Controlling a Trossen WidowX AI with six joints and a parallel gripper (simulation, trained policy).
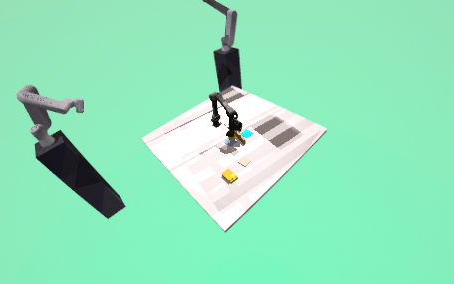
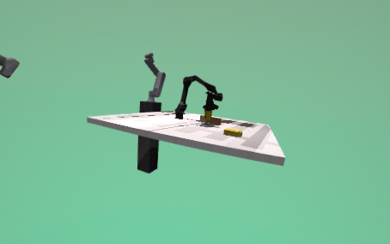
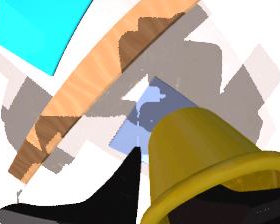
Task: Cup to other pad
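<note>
Fingers (image 1: 231, 133) (image 2: 210, 108) clamped on the yellow cup (image 1: 232, 138) (image 2: 208, 114) (image 3: 201, 145), its mouth toward the wrist camera, long axis slanting across that view.

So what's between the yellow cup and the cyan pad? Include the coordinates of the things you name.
A curved wooden bar (image 1: 241, 138) (image 3: 83, 87) runs between the yellow cup (image 1: 231, 137) (image 3: 196, 140) and the cyan pad (image 1: 247, 134) (image 3: 36, 30); the wrist view shows it best.

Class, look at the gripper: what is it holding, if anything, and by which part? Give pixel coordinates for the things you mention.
The yellow cup (image 1: 232, 138) (image 2: 208, 114) (image 3: 198, 142), held by its side wall near the rim, one finger inside.
</note>
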